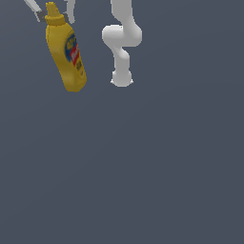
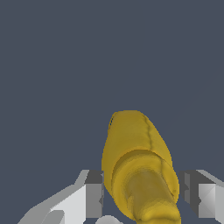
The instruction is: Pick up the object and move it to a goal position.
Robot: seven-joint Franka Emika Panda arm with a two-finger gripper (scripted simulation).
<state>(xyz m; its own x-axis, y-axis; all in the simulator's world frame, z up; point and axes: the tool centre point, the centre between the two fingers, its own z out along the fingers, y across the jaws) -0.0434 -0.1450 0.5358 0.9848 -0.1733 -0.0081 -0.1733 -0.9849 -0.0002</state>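
The object, a yellow mustard bottle (image 1: 66, 59) with a blue-and-red label, hangs tilted in the air at the exterior view's upper left, nozzle cap up and base swung toward the exterior view's right. My gripper (image 1: 55, 17) is shut on its upper part, with one finger showing on each side of the cap at the picture's top edge. In the wrist view the bottle (image 2: 131, 144) runs away from the camera between the two fingers (image 2: 94, 194), whose pads press against its sides. The gripper (image 2: 142, 194) holds it near the nozzle end.
The white arm (image 1: 121, 38) and its base (image 1: 122, 78) stand at the back, to the exterior view's right of the bottle. Plain grey-blue floor (image 1: 143, 167) fills everything else. No goal marker shows.
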